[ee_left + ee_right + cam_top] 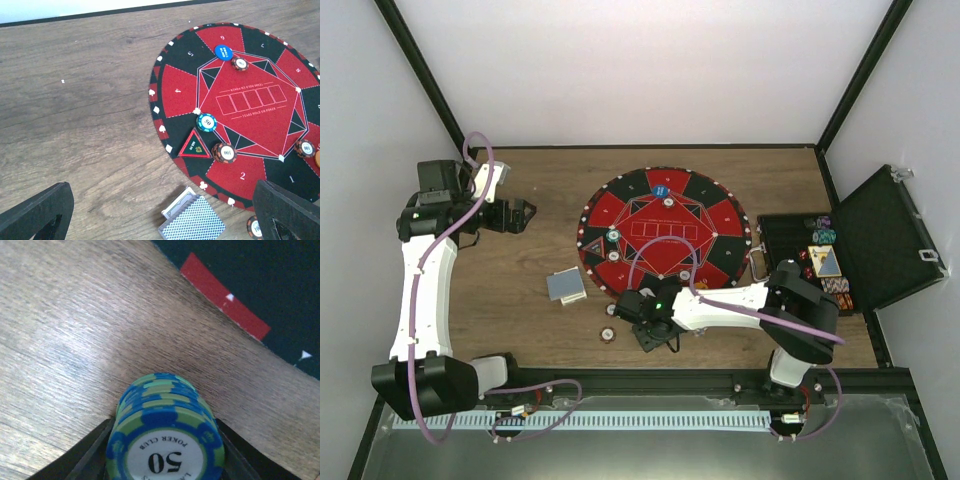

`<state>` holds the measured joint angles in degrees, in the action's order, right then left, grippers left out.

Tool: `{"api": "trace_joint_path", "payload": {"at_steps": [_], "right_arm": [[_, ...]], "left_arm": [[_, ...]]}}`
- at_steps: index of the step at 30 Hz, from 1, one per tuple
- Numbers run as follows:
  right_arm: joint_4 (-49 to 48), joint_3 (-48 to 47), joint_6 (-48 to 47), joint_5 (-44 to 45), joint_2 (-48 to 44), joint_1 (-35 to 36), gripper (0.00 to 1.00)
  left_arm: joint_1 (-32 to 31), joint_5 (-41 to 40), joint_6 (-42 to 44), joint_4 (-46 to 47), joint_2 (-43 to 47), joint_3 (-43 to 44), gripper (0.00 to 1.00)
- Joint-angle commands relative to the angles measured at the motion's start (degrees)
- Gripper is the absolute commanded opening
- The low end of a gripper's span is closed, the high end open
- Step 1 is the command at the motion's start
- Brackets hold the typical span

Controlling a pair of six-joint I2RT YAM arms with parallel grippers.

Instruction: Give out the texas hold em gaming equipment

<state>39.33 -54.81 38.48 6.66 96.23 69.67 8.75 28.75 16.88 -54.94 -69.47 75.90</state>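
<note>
Print on the top of the stack of chips (165,440) between the jaws of the right gripper (623,311) reads "50" and "POKER CLUB", upside down to the wrist camera; a further line is cut off. These chips are blue with green edge stripes and a white centre. The 2 black fingers (87,457) are closing on the stack's sides, low at the wooden table (60,340) just beside the mat's near edge. Whether the stack touches the wood I cannot tell.

The round red-and-black mat (175,90) carries "TEXAS HOLD EM POKER" under a row of 5 card outlines, with seat numbers 1, 2, 4, 5 and 6 legible around it. Near seat 6 lies a blue disc (223,51) marked "SMALL BLIND", touching a red-and-black 100 chip (240,63). Further round, a blue-green 50 chip (206,122) sits just beside a black ALL IN triangle (195,145) and another chip marked 100.

Off the mat, beside seat 2, a deck of cards (192,220) lies on the table, its backs grey-blue and cross-hatched. Two chips rest on the wood near it.

The left gripper (528,215) hangs well apart to the mat's left, jaws spread wide with nothing between them.

A black case (890,240) stands open at the right, with more chips inside.
</note>
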Motion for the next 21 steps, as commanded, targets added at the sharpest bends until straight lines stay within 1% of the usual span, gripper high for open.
{"api": "trace_joint_path", "payload": {"at_steps": [1,3,8,9,11,13,17,21], "right_arm": [[-0.33,-1.27,-0.29,0.90,0.72,0.41,0.46],[-0.16,-1.32,-0.33,1.05,0.51,0.41,0.43],[1.00,-1.98,-0.49,1.72,-0.27,0.40,0.42],[1.34,-2.26,-0.57,1.80,-0.40,0.40,0.44],[1.57,-2.89,-0.96,1.75,-0.76,0.41,0.61],[1.60,-3.36,-1.27,1.68,-1.12,0.38,0.65],[2.21,-5.08,-1.60,2.02,-0.79,0.29,0.66],[2.15,-5.66,-1.82,2.05,-0.14,0.29,0.63]], "left_arm": [[0.30,0.38,-0.01,0.63,1.10,-0.09,1.00],[0.30,0.51,-0.04,0.62,1.05,-0.05,1.00],[0.28,0.75,-0.12,0.62,0.99,-0.05,1.00],[0.30,0.71,-0.17,0.64,0.98,-0.05,1.00],[0.30,0.78,-0.12,0.69,0.92,-0.05,1.00],[0.23,0.78,-0.17,0.70,0.92,0.03,1.00],[0.29,0.88,-0.11,0.63,0.92,0.05,1.00],[0.30,0.77,-0.18,0.62,0.96,-0.09,1.00]]}}
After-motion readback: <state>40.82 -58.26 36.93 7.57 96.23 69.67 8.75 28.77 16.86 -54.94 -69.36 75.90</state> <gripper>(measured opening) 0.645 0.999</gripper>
